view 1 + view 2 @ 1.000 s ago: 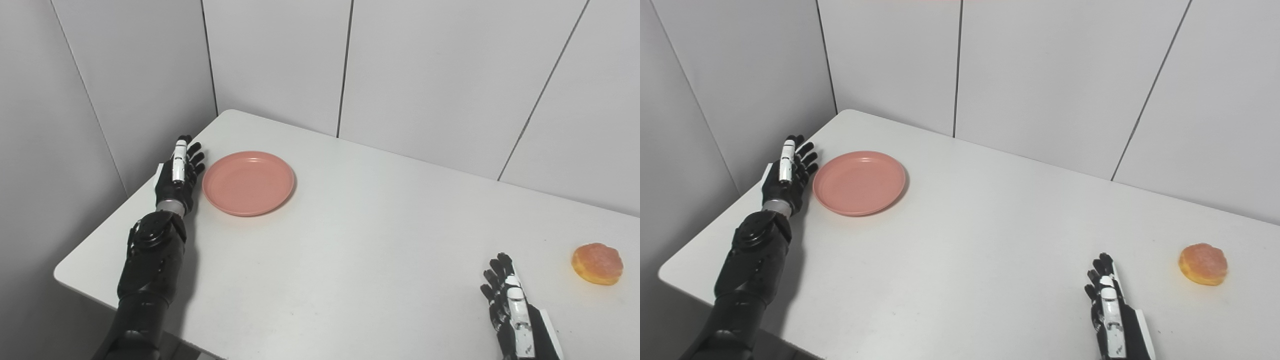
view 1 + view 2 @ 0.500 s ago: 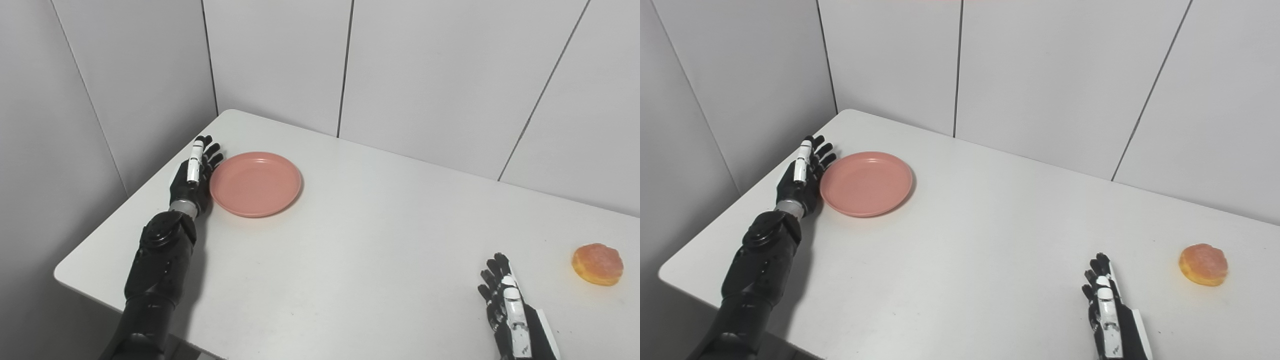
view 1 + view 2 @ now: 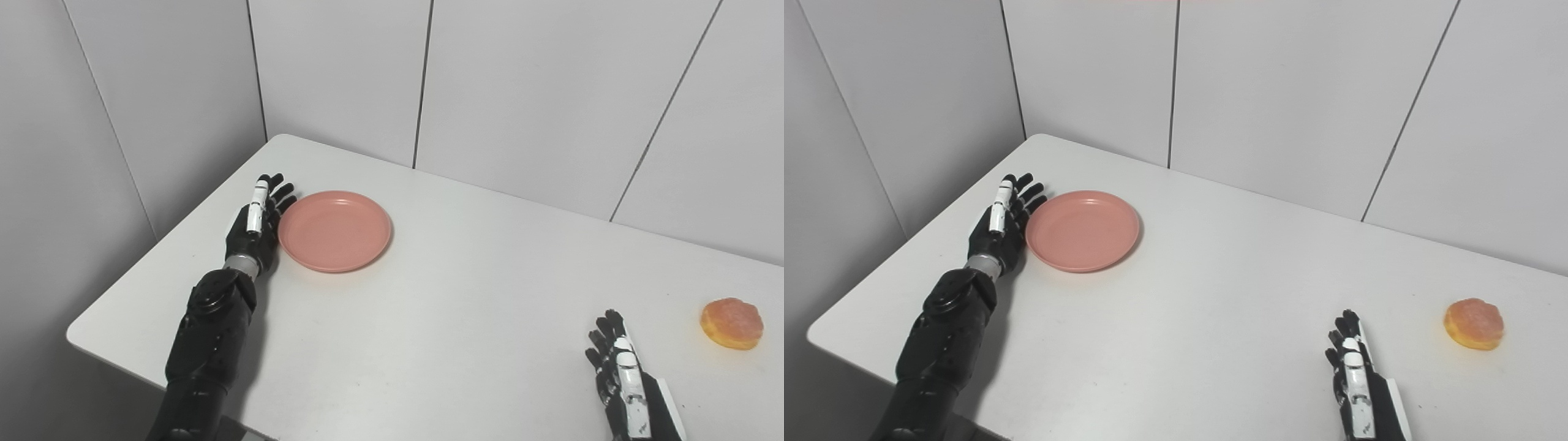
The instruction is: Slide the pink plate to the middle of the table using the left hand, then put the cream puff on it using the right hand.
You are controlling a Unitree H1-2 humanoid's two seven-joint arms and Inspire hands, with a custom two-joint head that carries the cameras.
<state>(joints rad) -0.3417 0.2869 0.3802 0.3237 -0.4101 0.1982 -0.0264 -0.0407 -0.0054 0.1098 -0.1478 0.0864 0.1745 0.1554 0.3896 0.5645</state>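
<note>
Smooth, matt pink plastic on the plate [image 3: 334, 231], with a faint sheen along the raised rim. White laminate-looking top on the table [image 3: 429, 294], smooth, satin, softly reflecting the light. Glossy black hard plastic on the left hand [image 3: 257, 223], with a white glossy strip along one finger and a band of bare grey metal at the wrist. Same black and white shiny casing on the right hand [image 3: 621, 376]. Golden, slightly rough baked crust on the cream puff [image 3: 732, 323], dull, with a paler sugary-looking top. Plain matt grey panels on the wall [image 3: 539, 92], smooth, split by thin dark seams.
</note>
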